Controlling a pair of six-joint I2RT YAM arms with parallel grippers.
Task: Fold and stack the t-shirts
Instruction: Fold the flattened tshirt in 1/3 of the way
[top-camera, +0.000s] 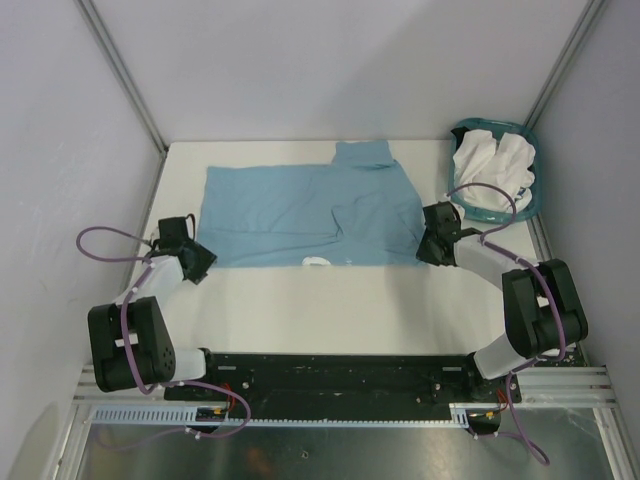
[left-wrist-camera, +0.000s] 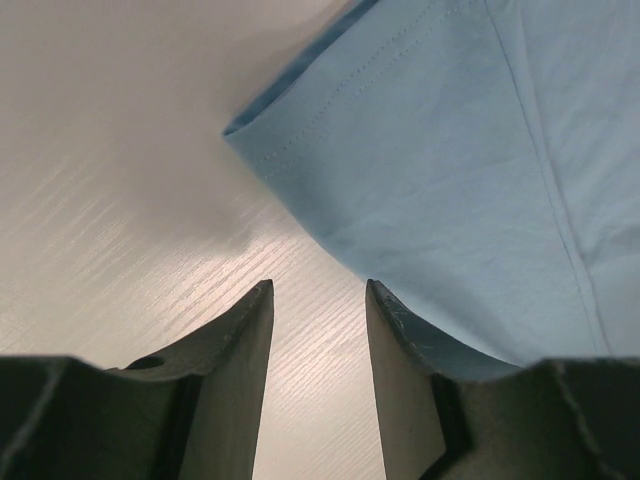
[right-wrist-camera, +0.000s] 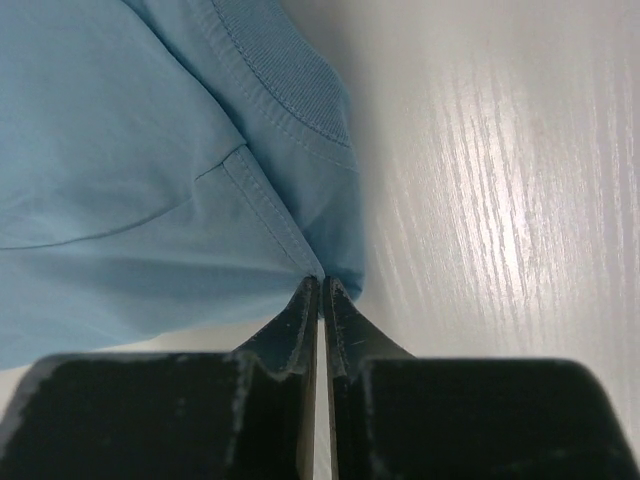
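- One light blue t-shirt (top-camera: 300, 215) is spread out on the tabletop (top-camera: 320, 320), toward the far side, long edge running left to right
- It lies mostly flat; you'll see some wrinkles right of centre and a flap of cloth poking out past the far edge
- A small white patch (top-camera: 317, 262) shows at the shirt's near edge, about mid-width; can't tell what it is
- Left tool (left-wrist-camera: 318, 290): sits at the shirt's near-left corner, low over the tabletop, jaws apart
- Your left wrist view shows bare tabletop between the fingers, and the shirt's hemmed edge runs just beside the right-hand finger; nothing is clamped
- Right tool (right-wrist-camera: 321, 285): at the shirt's near-right corner, jaws pressed together
- Your right wrist view shows the cloth's edge bunching into the fingertips, seams converging there, so it reads as pinched on the blue shirt
- The ribbed collar band (right-wrist-camera: 290, 80) lies just above that pinch point in the same view
- White t-shirts (top-camera: 490, 165) are crumpled in the teal basket (top-camera: 533, 190) at the far-right corner, well apart from the blue one
- How many white ones are in there, you can't tell from above
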